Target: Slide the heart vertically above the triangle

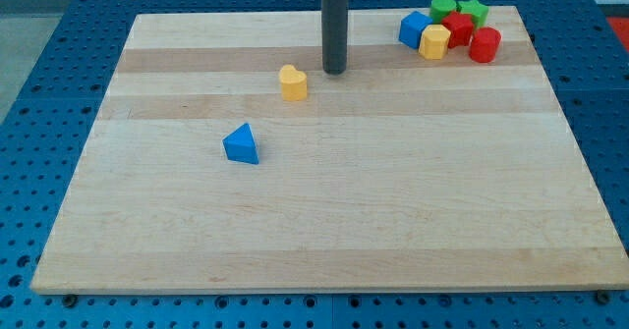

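Observation:
A yellow heart block [293, 82] lies on the wooden board [393, 201], left of centre near the view's top. A blue triangle block [242, 144] lies below it and to its left. My tip [335, 71] is at the end of the dark rod, just right of the heart and slightly above it, with a small gap between them. The tip is far from the triangle.
A cluster of blocks sits at the board's top right corner: a blue block [414, 27], a yellow block [434, 41], a red block [457, 28], a red cylinder [485, 45], a green cylinder [443, 8] and a green block [474, 13].

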Tool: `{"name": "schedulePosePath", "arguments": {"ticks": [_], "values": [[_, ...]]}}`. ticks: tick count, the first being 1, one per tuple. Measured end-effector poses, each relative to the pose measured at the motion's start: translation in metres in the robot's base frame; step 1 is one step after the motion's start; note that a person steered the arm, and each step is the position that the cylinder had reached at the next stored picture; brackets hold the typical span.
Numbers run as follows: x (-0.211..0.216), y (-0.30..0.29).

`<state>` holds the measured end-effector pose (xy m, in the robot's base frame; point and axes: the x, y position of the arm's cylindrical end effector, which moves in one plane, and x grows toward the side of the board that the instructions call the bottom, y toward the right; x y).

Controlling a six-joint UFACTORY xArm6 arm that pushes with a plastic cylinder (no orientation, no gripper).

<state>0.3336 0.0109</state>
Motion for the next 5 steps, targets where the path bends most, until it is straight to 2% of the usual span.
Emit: {"name": "schedulePosePath", "arguments": {"ticks": [4,5], "values": [[-0.006,-0.069],[0.001,-0.037]]}}
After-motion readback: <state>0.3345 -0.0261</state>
